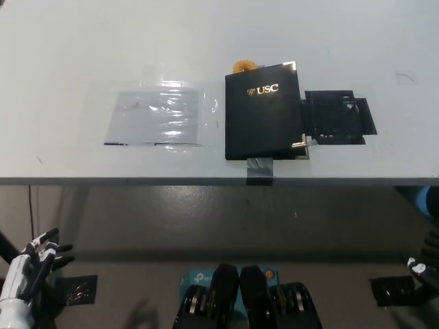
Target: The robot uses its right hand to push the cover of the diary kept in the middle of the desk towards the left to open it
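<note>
Looking down, we see the closed black USC diary (pixel 264 113) on the white counter (pixel 68 55); white left hand (pixel 31 274) low, fingers (pixel 48 240) spread, empty; black right hand (pixel 422 271) far to the right, grip unclear.

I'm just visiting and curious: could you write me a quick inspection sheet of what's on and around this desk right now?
Surface: pale desk, front edge running across the picture's middle.
Job's things: black diary marked USC, closed, lying flat near the desk's middle; grey tape strip at its front edge.
Clutter: clear plastic sheet taped down to the diary's left; black taped patch against its right side; small orange object behind the diary.
Robot hands: white left robot hand low at the lower left, off the desk, fingers apart, holding nothing; right robot hand barely in view at the lower right edge, state unclear.
Cables: thin black one hanging below the desk at the left.
Surroundings: dark floor below the desk, with black patches.
</note>
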Available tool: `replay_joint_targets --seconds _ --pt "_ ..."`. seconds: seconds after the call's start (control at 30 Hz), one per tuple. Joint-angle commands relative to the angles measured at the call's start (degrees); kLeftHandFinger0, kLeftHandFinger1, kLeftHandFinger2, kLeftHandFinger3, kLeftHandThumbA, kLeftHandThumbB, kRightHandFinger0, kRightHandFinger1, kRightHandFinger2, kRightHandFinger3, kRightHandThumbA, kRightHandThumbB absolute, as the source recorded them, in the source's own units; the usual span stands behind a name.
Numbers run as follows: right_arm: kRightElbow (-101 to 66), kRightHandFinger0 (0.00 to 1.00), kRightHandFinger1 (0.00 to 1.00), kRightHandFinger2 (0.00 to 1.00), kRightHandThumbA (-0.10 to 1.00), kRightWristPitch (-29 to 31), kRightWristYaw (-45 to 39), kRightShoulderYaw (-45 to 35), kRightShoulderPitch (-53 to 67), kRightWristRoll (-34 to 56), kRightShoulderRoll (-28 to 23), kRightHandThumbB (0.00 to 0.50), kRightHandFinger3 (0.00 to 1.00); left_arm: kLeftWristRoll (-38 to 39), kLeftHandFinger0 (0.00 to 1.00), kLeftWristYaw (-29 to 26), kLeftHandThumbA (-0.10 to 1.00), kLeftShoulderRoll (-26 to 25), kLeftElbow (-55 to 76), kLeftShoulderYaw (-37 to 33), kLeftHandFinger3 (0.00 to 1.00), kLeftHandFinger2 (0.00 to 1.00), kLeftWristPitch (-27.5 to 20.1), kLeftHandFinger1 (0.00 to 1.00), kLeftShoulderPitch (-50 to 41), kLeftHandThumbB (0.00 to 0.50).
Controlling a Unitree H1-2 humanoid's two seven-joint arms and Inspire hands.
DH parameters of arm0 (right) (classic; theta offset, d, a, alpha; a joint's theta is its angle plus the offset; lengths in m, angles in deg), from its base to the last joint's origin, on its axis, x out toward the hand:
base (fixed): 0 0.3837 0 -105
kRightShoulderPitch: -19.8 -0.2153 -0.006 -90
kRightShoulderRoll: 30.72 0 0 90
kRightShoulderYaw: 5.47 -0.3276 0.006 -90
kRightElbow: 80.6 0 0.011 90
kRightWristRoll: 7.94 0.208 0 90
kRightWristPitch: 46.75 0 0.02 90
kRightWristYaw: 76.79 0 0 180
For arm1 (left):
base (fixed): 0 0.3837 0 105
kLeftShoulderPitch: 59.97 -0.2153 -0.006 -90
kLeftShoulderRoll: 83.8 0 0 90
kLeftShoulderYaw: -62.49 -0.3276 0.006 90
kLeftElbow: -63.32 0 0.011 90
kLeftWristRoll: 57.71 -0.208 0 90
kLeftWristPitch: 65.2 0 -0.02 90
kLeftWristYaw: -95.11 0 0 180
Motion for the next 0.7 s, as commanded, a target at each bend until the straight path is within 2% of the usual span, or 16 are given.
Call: replay_joint_targets --seconds 0.0,0.07,0.17,0.2,0.23,0.3,0.37,0.4,0.47,0.5,0.53,0.6,0.67 --pt "-9.8 0.55 0.63 0.69 1.00 -2.0 -3.4 2.8 0.9 -1.5 -2.4 0.250 0.74 -0.1 0.78 -0.4 0.63 -0.9 1.9 -0.2 0.77 0.57 -0.1 0.55 0.0 0.287" --pt "-14.2 0.56 0.65 0.72 1.00 -2.4 -5.2 4.9 1.9 -1.3 -3.1 0.201 0.77 0.0 0.79 -0.6 0.63 -0.8 2.0 0.0 0.77 0.57 0.2 0.55 -0.4 0.300" --pt "-19.1 0.57 0.65 0.71 1.00 -5.1 -6.6 6.8 2.5 -0.4 -3.6 0.235 0.77 0.7 0.80 -0.6 0.60 -0.3 1.9 0.3 0.78 0.58 0.3 0.56 -0.1 0.304" --pt "-21.8 0.59 0.66 0.71 1.00 -7.0 -6.8 7.4 2.8 0.0 -3.3 0.261 0.77 0.7 0.79 -0.6 0.61 -0.4 1.9 0.3 0.78 0.57 0.3 0.56 -0.2 0.304" --pt "-24.7 0.60 0.66 0.72 1.00 -7.9 -7.3 7.9 2.9 1.0 -2.9 0.246 0.78 0.7 0.78 -0.6 0.61 -0.3 2.0 0.3 0.78 0.56 0.1 0.55 -0.2 0.314" --pt "-28.2 0.60 0.67 0.73 1.00 -9.1 -7.7 8.7 2.8 1.4 -2.5 0.220 0.79 0.5 0.77 -0.6 0.61 -0.3 1.9 0.1 0.76 0.55 0.0 0.55 -0.2 0.293" --pt "-30.9 0.60 0.67 0.74 1.00 -11.0 -8.0 9.4 2.5 1.6 -2.3 0.215 0.79 0.4 0.77 -0.7 0.61 -0.2 2.0 0.1 0.75 0.55 0.1 0.54 -0.2 0.304" --pt "-34.0 0.60 0.69 0.75 1.00 -12.0 -9.0 10.6 1.7 1.3 -2.7 0.199 0.80 -0.1 0.80 -0.6 0.63 -0.5 1.8 -0.2 0.76 0.58 -0.3 0.56 -0.4 0.329" --pt "-35.4 0.60 0.69 0.75 1.00 -11.8 -9.6 11.4 1.1 0.7 -3.2 0.185 0.80 -0.1 0.79 -0.6 0.61 -0.5 1.6 -0.2 0.76 0.57 -1.3 0.55 -0.4 0.325" --pt "-36.1 0.60 0.69 0.74 1.00 -11.8 -10.0 11.7 0.7 1.2 -3.3 0.172 0.80 -0.2 0.81 -0.6 0.65 -0.6 1.9 -0.3 0.77 0.59 0.0 0.57 -0.4 0.349" --pt "-37.4 0.61 0.68 0.74 1.00 -13.3 -10.2 12.0 0.1 1.0 -3.3 0.188 0.79 -0.3 0.79 -0.8 0.65 -0.5 2.0 -0.3 0.75 0.58 -0.1 0.55 -0.3 0.343" --pt "-38.8 0.62 0.68 0.74 1.00 -14.4 -10.8 12.5 -1.3 1.6 -3.4 0.189 0.78 0.2 0.77 -0.8 0.64 -0.3 2.0 0.0 0.74 0.57 0.1 0.54 -0.2 0.361" --pt "-39.3 0.62 0.68 0.74 1.00 -15.5 -11.1 12.9 -2.9 1.9 -3.1 0.179 0.78 0.0 0.78 -0.8 0.65 -0.3 2.0 -0.1 0.73 0.55 0.0 0.54 -0.3 0.358"
